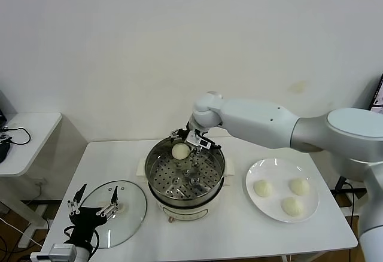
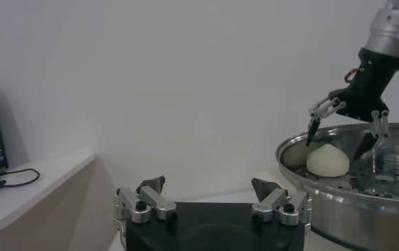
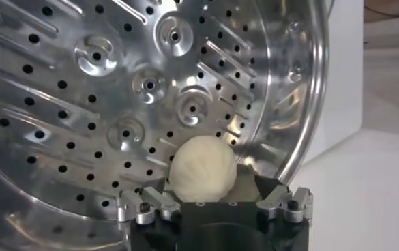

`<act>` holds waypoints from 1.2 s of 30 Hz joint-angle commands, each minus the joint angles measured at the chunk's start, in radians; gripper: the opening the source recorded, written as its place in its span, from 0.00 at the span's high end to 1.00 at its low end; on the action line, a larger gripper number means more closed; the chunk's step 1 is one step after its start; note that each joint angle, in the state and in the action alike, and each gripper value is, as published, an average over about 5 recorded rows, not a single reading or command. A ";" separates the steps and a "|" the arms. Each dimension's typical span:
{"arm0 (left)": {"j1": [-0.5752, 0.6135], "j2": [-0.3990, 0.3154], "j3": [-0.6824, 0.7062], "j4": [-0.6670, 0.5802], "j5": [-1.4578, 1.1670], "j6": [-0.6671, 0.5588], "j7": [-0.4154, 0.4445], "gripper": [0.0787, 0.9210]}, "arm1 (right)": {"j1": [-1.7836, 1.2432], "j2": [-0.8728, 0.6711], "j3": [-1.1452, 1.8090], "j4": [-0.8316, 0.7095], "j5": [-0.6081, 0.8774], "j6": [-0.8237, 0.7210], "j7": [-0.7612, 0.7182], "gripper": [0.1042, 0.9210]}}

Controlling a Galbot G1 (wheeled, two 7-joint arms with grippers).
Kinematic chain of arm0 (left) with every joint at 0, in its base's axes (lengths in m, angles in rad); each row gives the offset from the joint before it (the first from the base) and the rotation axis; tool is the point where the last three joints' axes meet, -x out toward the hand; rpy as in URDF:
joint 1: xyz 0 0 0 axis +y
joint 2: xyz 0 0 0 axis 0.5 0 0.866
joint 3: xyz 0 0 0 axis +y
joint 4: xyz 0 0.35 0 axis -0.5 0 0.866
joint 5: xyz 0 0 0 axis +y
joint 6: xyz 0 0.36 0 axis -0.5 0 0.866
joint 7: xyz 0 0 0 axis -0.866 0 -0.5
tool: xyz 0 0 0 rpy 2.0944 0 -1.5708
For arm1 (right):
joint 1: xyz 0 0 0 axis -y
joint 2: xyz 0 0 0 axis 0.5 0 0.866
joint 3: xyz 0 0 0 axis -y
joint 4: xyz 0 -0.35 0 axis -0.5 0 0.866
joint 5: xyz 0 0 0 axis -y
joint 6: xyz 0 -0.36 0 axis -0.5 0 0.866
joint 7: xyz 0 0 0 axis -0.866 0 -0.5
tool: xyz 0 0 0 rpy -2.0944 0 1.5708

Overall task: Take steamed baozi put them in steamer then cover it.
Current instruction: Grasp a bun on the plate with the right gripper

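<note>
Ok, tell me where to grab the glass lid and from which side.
Grip the cover by the handle at its centre, coming straight down from above: it lies flat on the table left of the steamer, and the domed glass offers nothing else to pinch. The left gripper is already above it, open.

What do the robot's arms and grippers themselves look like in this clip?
The right arm has smooth glossy white shells with a grey shoulder segment and a rounded joint. The right gripper is black with slim silver-linked fingers and a small red loop. The left gripper matches: black body, silver finger links, dark tips.
</note>
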State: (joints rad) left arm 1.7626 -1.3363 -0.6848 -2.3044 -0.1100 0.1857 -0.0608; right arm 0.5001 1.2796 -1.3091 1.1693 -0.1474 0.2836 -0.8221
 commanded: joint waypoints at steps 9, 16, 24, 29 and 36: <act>-0.015 0.022 0.001 -0.010 -0.018 0.015 0.003 0.12 | 0.254 -0.395 0.013 0.386 0.391 -0.487 -0.179 0.12; -0.022 0.047 -0.006 -0.015 -0.036 0.021 0.005 0.12 | 0.238 -0.691 0.014 0.509 0.361 -0.613 -0.219 0.12; -0.026 0.057 -0.003 -0.019 -0.038 0.021 0.007 0.12 | 0.077 -0.858 0.060 0.517 0.267 -0.633 -0.222 0.12; -0.030 0.060 -0.006 -0.017 -0.039 0.025 0.007 0.12 | -0.160 -0.884 0.201 0.506 0.220 -0.640 -0.195 0.12; -0.025 0.056 -0.014 -0.016 -0.035 0.030 0.007 0.12 | -0.441 -0.860 0.391 0.455 0.135 -0.627 -0.181 0.12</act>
State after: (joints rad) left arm 1.7375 -1.2818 -0.6979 -2.3215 -0.1452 0.2152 -0.0539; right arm 0.3789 0.4982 -1.1136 1.6228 0.0641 -0.3065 -1.0072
